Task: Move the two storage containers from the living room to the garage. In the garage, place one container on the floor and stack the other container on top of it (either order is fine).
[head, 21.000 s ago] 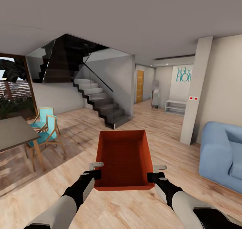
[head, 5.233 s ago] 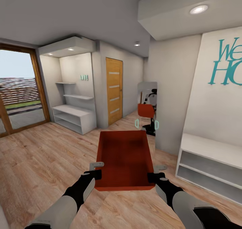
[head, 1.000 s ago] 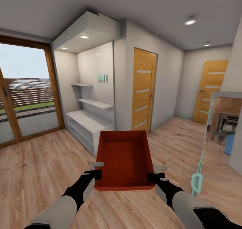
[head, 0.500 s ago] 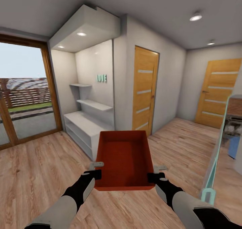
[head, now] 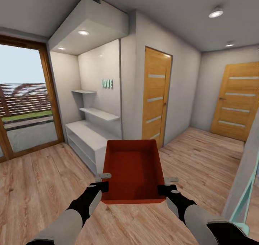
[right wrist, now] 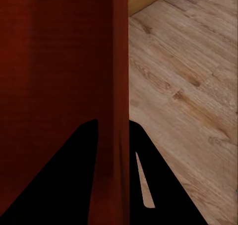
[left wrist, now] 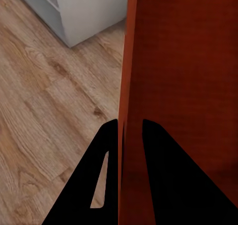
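Observation:
One orange-red storage container (head: 132, 169) hangs in front of me above the wood-plank floor, open side up and empty. My left gripper (head: 104, 182) is shut on its left wall and my right gripper (head: 162, 186) on its right wall. In the left wrist view the container wall (left wrist: 130, 61) runs between the two black fingers (left wrist: 94, 180). The right wrist view shows the same for the other wall (right wrist: 120, 61), pinched between its fingers (right wrist: 148, 185). Around me is a hallway, not the garage.
A white shelf unit (head: 86, 139) stands in a recess just ahead on the left. Two wooden doors are shut, one ahead (head: 155, 99) and one at the far right (head: 237, 101). A glass door (head: 25, 104) is at the left. A mirror edge (head: 246, 191) is close on my right.
The view has moved slightly forward: the shelf recess and near door barely shifted, the far door drifted slightly right, and the mirror slid toward the right edge. The container and both grippers keep the same hold.

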Tool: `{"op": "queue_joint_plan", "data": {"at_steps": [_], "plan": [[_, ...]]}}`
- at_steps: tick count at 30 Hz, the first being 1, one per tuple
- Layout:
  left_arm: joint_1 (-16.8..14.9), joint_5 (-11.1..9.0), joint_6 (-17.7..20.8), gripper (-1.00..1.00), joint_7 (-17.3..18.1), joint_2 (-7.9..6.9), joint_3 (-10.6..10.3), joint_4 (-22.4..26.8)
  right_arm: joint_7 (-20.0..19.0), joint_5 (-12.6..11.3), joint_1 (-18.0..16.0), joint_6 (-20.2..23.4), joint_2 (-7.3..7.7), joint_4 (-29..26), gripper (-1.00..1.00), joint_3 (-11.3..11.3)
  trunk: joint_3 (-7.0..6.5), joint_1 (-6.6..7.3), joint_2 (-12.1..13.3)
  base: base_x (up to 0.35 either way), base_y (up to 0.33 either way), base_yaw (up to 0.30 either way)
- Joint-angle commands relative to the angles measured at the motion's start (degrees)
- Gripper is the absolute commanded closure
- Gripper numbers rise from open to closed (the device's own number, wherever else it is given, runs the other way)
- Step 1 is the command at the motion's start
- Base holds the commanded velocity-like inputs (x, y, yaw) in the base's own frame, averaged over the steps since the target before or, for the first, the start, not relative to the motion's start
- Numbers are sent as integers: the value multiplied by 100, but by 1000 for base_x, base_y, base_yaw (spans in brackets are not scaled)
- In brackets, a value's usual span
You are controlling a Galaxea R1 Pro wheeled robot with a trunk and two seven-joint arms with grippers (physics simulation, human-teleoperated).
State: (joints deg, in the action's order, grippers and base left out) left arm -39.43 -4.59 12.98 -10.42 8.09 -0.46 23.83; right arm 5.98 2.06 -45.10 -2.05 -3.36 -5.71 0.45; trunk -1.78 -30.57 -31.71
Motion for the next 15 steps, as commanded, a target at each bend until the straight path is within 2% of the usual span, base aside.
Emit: {"op": "queue_joint_plan", "data": {"at_steps": [1, 15], "plan": [[6, 28, 46, 100, -144, -246, -33, -1, 17, 57, -7, -6, -9, -30, 100, -247, 1, -5, -3, 324, 0, -162], [6, 28, 46, 100, -144, -246, -33, 6, 9, 57, -7, -5, -7, -33, 100, -247, 1, -5, -3, 324, 0, -231]]}}
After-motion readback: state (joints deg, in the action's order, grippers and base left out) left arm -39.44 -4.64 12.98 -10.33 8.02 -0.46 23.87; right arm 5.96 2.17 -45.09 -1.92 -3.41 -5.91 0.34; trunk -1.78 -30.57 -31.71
